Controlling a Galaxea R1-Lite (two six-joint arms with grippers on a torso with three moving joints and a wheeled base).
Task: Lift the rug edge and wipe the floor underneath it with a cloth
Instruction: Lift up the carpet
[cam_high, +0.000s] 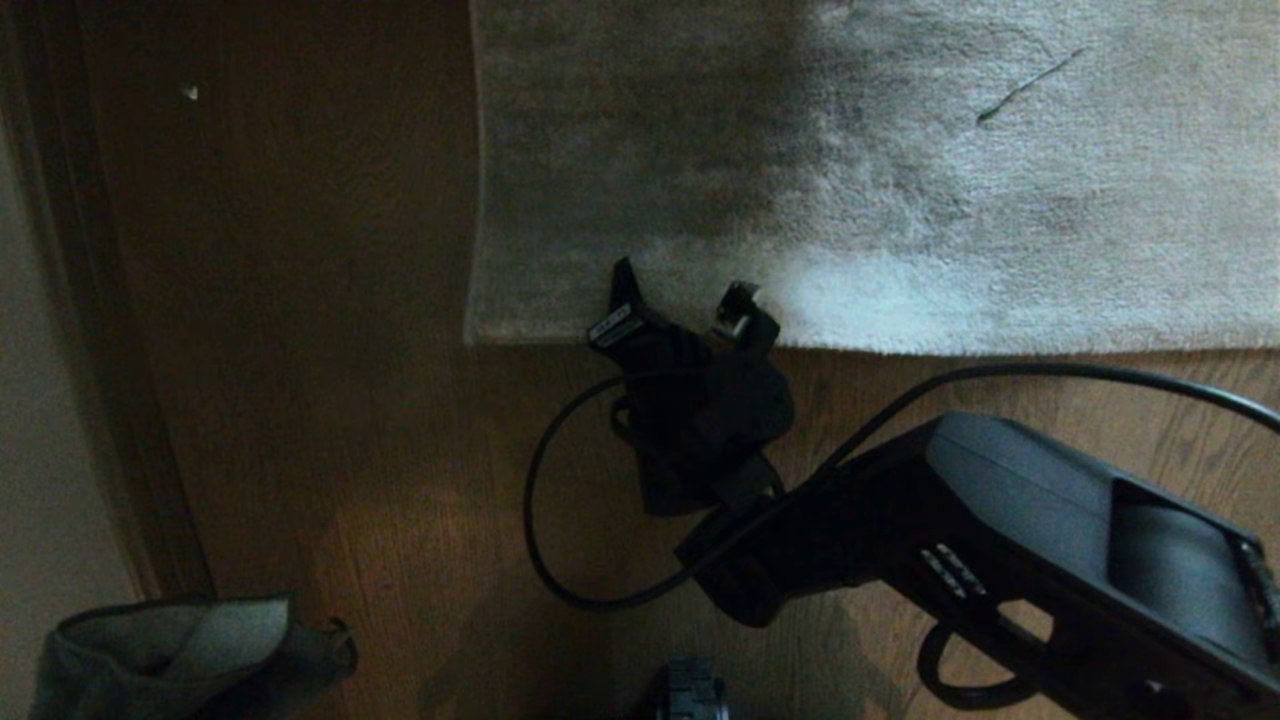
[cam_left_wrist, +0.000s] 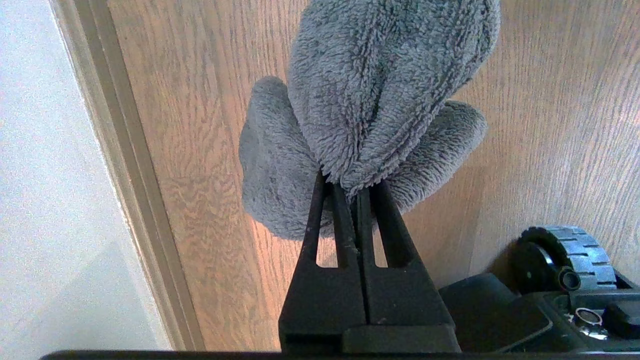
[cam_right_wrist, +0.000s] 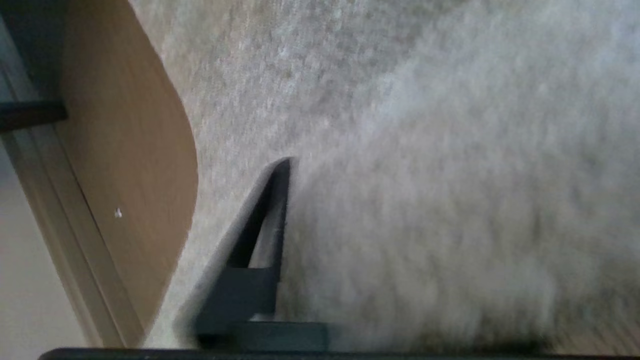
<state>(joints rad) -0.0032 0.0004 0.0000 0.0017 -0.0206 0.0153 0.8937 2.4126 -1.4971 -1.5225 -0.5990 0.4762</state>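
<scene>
The light grey rug (cam_high: 900, 150) covers the far part of the brown wood floor (cam_high: 330, 430), its near hem running across the middle. My right gripper (cam_high: 683, 300) is at that hem near the rug's left corner, its two fingers apart with rug pile between them. In the right wrist view one finger (cam_right_wrist: 267, 220) lies against the rug (cam_right_wrist: 425, 175), which bulges and hides the other finger. My left gripper (cam_left_wrist: 350, 182) hangs low on the left, shut on the fluffy grey cloth (cam_left_wrist: 380, 85), which also shows in the head view as a grey cloth (cam_high: 170, 645).
A skirting board and pale wall (cam_high: 60, 350) run along the left. A black cable (cam_high: 535, 500) loops over the floor beside the right arm (cam_high: 1000, 520). The base's wheel (cam_left_wrist: 570, 255) sits close to the left gripper.
</scene>
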